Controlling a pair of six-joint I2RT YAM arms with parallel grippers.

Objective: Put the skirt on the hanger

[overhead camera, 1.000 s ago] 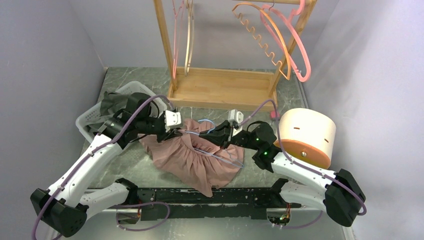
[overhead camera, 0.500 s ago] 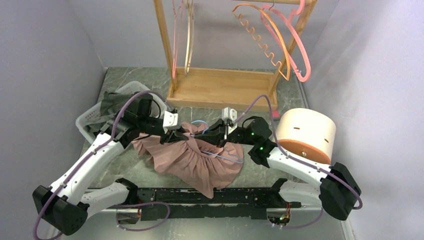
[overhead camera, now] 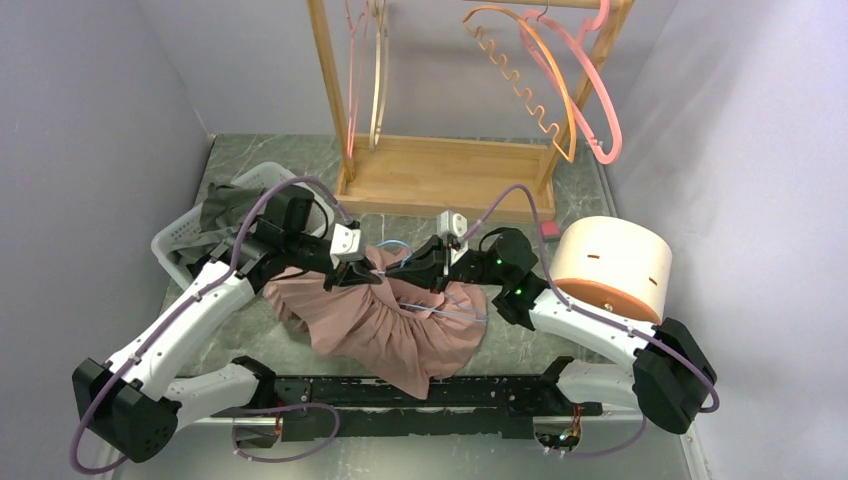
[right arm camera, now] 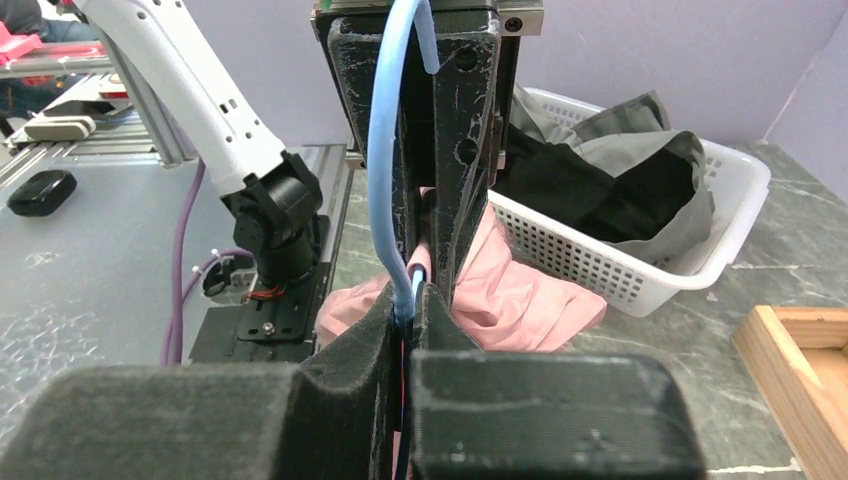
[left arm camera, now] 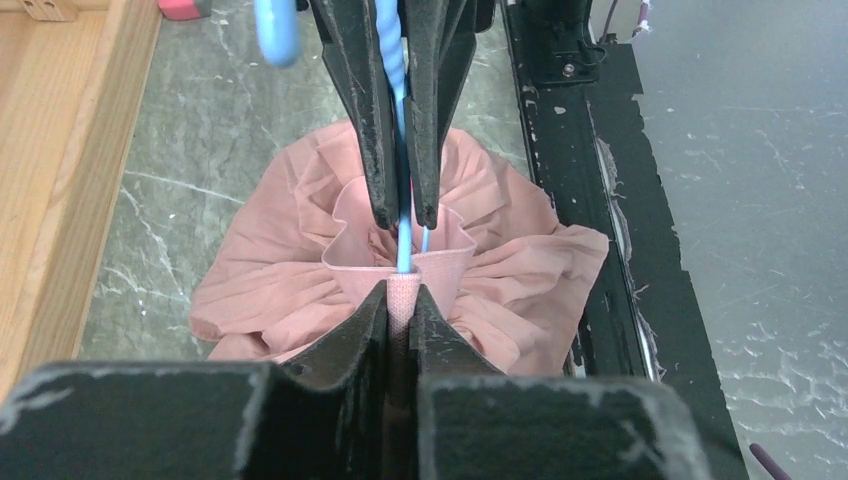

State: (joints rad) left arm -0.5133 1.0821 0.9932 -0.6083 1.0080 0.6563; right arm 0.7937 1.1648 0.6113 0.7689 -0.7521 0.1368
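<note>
1. Your white basket, back left, holds dark and grey garments. The peach round tub at the right hides whatever is inside it.
2. One pink skirt lies bunched on the table between the arms, near the basket.
3. Your left gripper is pinched on the skirt's waistband. Your right gripper, facing it tip to tip, is clamped on the one blue hanger.

A pink pleated skirt lay crumpled just in front of the wooden rack, its waistband lifted open, with a thin blue hanger poking into it.
</note>
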